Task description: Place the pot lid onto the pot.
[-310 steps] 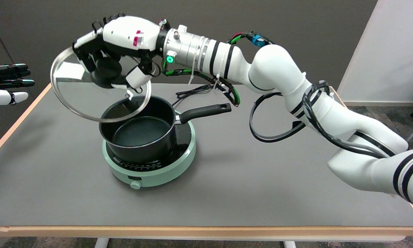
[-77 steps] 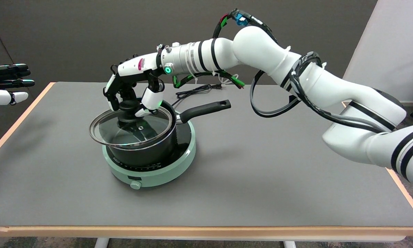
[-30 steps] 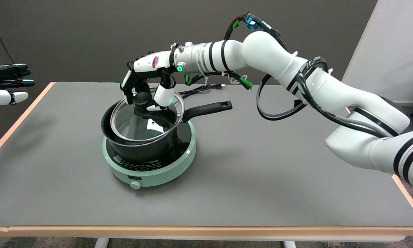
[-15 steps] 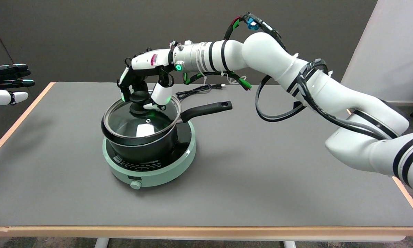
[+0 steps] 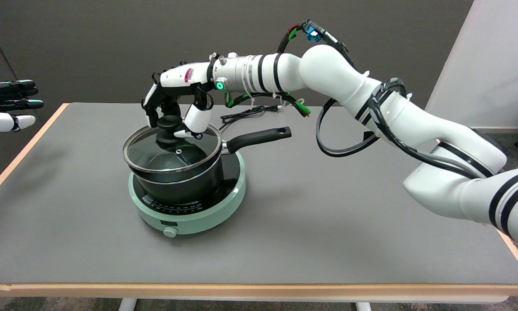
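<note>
The round glass pot lid with a black knob [image 5: 172,149] sits on the black long-handled pot [image 5: 179,181], slightly off toward its left rim. My right hand [image 5: 174,106] grips the knob from above. The pot stands on a mint-green induction cooker [image 5: 189,218] left of centre on the grey table [image 5: 328,224].

Lid [image 5: 172,153]: clear glass, glossy, with a bright metal rim and a matt black plastic knob [image 5: 169,122]. Pot [image 5: 179,183]: black, smooth, semi-gloss. Hotplate [image 5: 198,218]: pale green plastic, satin, glossy black top. Counter [image 5: 328,216]: matt grey surface, wood-look edge. Hand [image 5: 174,106]: glossy white and black plastic.
</note>
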Tool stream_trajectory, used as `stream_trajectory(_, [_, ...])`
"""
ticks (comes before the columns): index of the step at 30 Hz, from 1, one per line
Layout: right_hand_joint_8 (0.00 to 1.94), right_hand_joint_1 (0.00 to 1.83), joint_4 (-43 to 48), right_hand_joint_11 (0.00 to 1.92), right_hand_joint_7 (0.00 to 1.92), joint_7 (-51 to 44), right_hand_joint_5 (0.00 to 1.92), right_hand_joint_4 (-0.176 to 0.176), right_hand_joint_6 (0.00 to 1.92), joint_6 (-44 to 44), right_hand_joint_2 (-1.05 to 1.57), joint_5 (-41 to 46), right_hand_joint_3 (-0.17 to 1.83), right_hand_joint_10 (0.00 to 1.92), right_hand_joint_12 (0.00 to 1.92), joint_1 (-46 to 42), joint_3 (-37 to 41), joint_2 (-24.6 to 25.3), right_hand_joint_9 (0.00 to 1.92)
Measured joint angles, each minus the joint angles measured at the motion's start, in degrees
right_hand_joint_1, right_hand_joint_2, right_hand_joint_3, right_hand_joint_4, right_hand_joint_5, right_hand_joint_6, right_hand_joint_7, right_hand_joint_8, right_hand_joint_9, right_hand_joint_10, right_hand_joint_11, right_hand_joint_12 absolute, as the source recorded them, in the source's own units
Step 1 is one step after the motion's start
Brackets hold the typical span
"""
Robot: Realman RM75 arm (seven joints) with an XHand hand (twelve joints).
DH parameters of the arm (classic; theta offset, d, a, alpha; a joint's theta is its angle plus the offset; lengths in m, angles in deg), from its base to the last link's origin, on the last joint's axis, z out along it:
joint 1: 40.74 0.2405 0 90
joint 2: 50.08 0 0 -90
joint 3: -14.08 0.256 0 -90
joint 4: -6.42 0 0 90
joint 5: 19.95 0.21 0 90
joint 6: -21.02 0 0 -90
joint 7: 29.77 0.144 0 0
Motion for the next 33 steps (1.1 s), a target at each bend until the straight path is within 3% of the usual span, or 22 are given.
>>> stream_trajectory(7, [0.42,1.06,-0.1,0.08,0.89,0.0,0.74,0.176,0.69,-0.36,0.73,-0.1,0.93,0.75,1.92,-0.56,0.46,0.34,0.79])
stream_trajectory(14, [0.38,1.02,0.06,0.14,0.9,-0.1,0.74,0.13,0.6,-0.38,0.66,-0.22,0.9,0.75,1.92,-1.11,0.94,0.56,0.82])
stream_trajectory(20, [0.35,1.04,0.18,0.21,0.86,-0.18,0.73,0.119,0.57,-0.38,0.62,-0.3,0.91,0.7,1.92,-1.44,1.2,0.65,0.79])
stream_trajectory(21, [0.38,1.11,0.23,0.21,0.84,-0.18,0.71,0.072,0.59,-0.38,0.7,-0.3,0.99,0.7,1.92,-1.5,1.23,0.66,0.78])
stream_trajectory(22, [0.38,1.14,0.24,0.21,0.83,-0.19,0.7,0.056,0.6,-0.38,0.73,-0.31,1.02,0.7,1.92,-1.55,1.25,0.66,0.77])
stream_trajectory(26, [0.37,1.15,0.29,0.22,0.82,-0.19,0.69,0.065,0.59,-0.38,0.72,-0.32,1.02,0.7,1.88,-1.73,1.37,0.69,0.76])
stream_trajectory(28, [0.36,1.07,0.31,0.23,0.83,-0.21,0.71,0.115,0.58,-0.38,0.58,-0.32,0.94,0.68,1.88,-1.79,1.4,0.69,0.76])
stream_trajectory(33, [0.36,1.08,0.4,0.18,0.82,-0.26,0.71,0.112,0.58,-0.38,0.58,-0.36,0.95,0.68,1.86,-1.95,1.56,0.66,0.74])
